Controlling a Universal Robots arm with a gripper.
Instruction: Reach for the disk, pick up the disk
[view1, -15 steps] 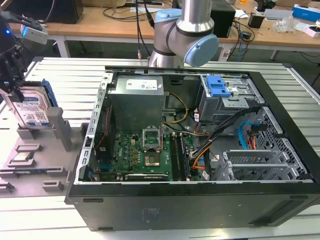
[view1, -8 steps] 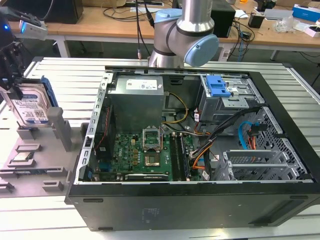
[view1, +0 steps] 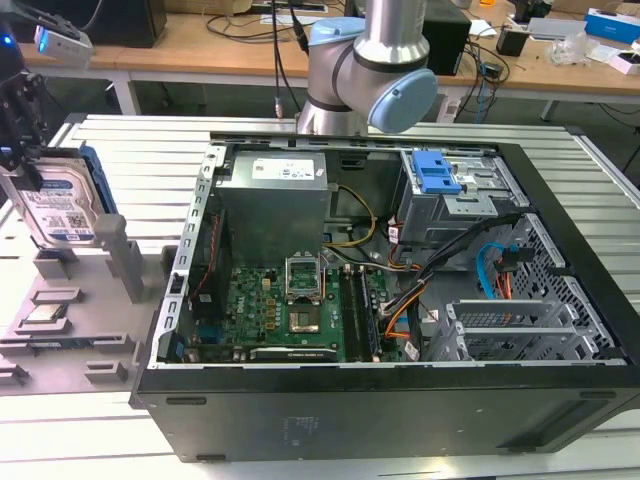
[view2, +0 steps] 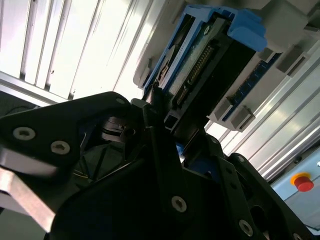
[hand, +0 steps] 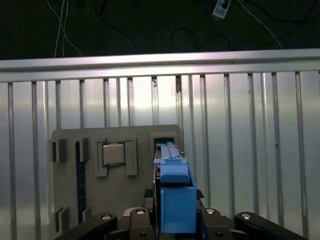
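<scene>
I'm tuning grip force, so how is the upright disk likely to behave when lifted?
The disk looks rigid, a metal slab that shouldn't flex, and probably heavy for its size. Upright on its narrow edge, it may tip if released. Its smooth plastic side rail could slip, and the exposed connector pins look fragile.

- Disk (view1: 60, 205), exterior view: blue/white label (view1: 62, 215) w/ barcode-like blocks. Print too small to read.
- PSU (view1: 275, 215) in PC case: white sticker (view1: 283, 170) w/ dark marks, not legible.
- Chip (hand: 114, 153), first wrist view: lid markings can't be made out.
- Red button (view2: 303, 181), second wrist view: no legible sign on it.
</scene>
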